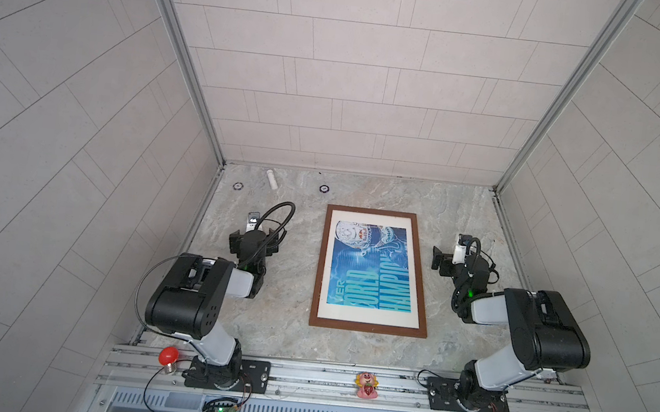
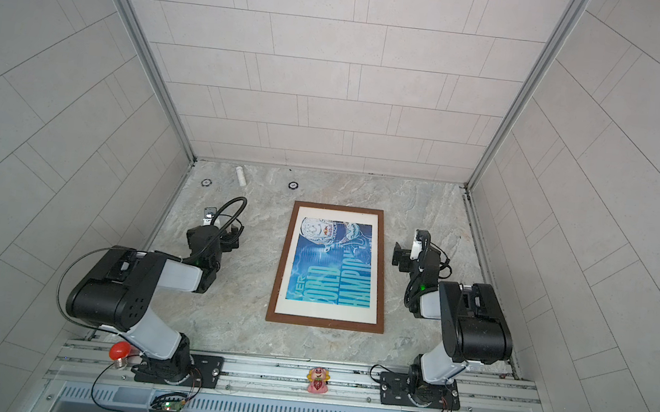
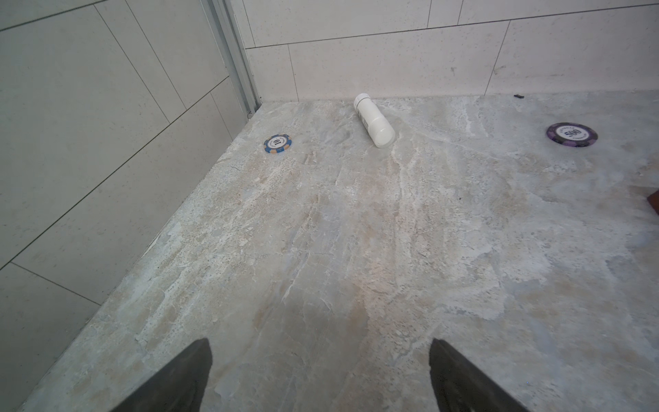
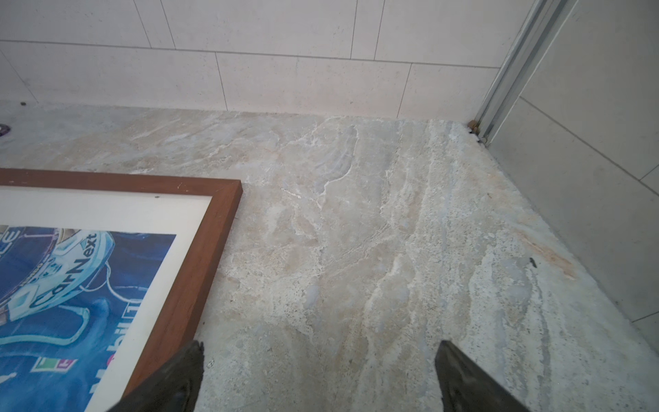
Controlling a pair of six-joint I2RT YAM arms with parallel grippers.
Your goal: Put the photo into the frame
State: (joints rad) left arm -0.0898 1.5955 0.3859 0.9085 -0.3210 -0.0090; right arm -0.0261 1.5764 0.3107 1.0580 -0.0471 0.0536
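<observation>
Across the middle of the marbled grey-beige tabletop (image 1: 275, 314) lies one rectangular frame (image 1: 368, 327) of thin dark-brown wood with mitred corners, flat and lengthwise, showing in both top views. Inside it sits the photo (image 1: 371, 270), face up, with its cream border even on all four sides. The print is a rich blue with a white helmet at the far end and large teal lettering running sideways. I can read "ORLD" and "HAMPION", the first letters being lost to me, with a paler "VER" beside them. From the right wrist view the frame (image 4: 214, 257) shows a smooth satin grain, and the helmet on the photo (image 4: 71, 285) carries the word "CarNext".

Both arms flank the frame, well clear of it. The left end effector (image 3: 318, 344) stands wide apart with nothing between its dark wedge-shaped fingers, over bare stone. The right end effector (image 4: 321, 344) is likewise spread and empty, near the frame's right long side.

Toward the back wall I count two round poker chips: a blue chip (image 3: 278, 143) marked "10" and a purple chip (image 3: 571, 134) marked "500". Between them a single white plastic tube (image 3: 374, 121) lies on its side. On the ribbed aluminium rail at the front sit one red bulb (image 1: 168, 356) and one small pink figurine (image 1: 367, 384).
</observation>
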